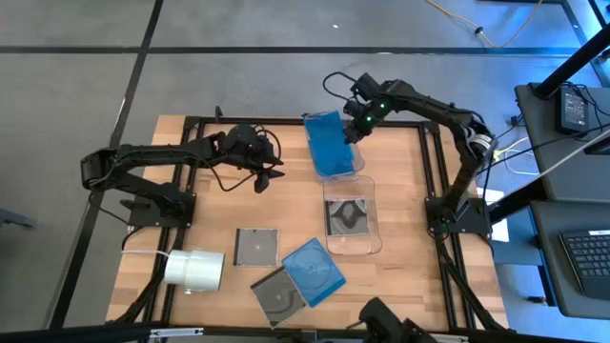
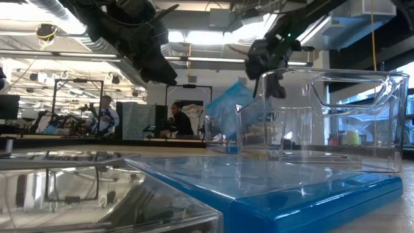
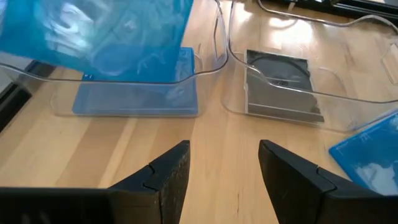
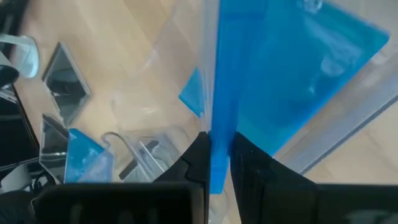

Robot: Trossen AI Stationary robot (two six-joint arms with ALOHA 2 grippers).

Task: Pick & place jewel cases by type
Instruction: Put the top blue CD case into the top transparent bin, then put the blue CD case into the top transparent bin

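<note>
The right gripper (image 1: 355, 122) is clamped on a translucent blue square plastic jewel case (image 1: 330, 141), holding it tilted above the clear rectangular plastic bin (image 1: 355, 177) nearest the bench's far edge (another blue case lies flat inside). The left gripper (image 1: 268, 177), fingers apart and empty, hovers mid-bench beside that bin.

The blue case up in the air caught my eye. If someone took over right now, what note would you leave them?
Right gripper: shut on a blue case, above the far bin.
Left gripper: open, empty, over bare table.
Done: one blue case lies in the far bin; one dark case in the near bin.
Left: three cases on the table: grey, blue, dark.
</note>
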